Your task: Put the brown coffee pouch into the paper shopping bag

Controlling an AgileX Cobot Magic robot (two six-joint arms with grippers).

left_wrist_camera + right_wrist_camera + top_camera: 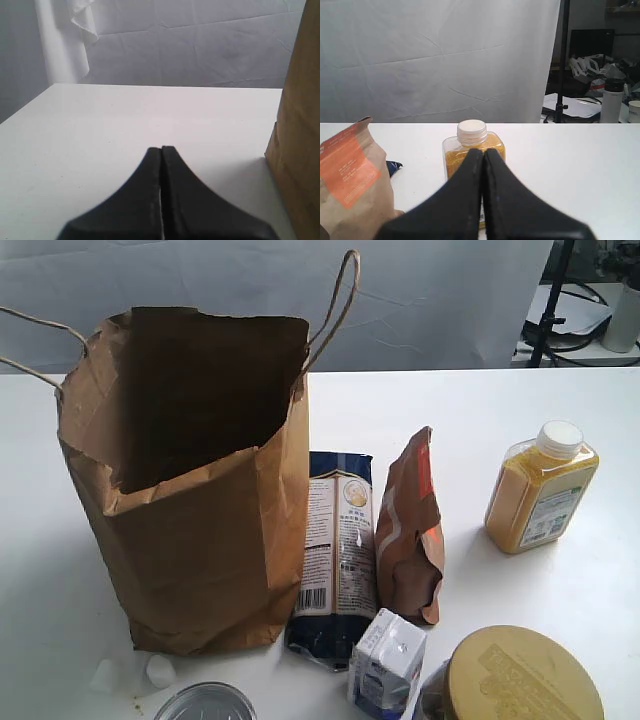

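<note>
1. Claw state: the right claw (pixel 483 152) is fully closed, pad against pad, and grips nothing. The left claw (pixel 161 150) is likewise closed and empty.
2. Location: the brown coffee pouch (pixel 410 530) stands upright on the table (pixel 590 590), near and ahead of the right claw, off its centreline on the side toward the paper shopping bag (pixel 200 540). The bag stands close beside the left claw.
3. Hazards: the yellow bottle (pixel 472 145) sits directly ahead of the right claw, so a straight advance likely topples it. The pouch stands just beside the dark blue packet (pixel 335 550), and a wide grasp may snag both. The bag's front rim sags inward and may catch the pouch.
4. Materials: the pouch is crinkled, gusseted film that deforms under pressure. The bag is thin, creased kraft paper with cord handles, probably light enough to slide.
</note>
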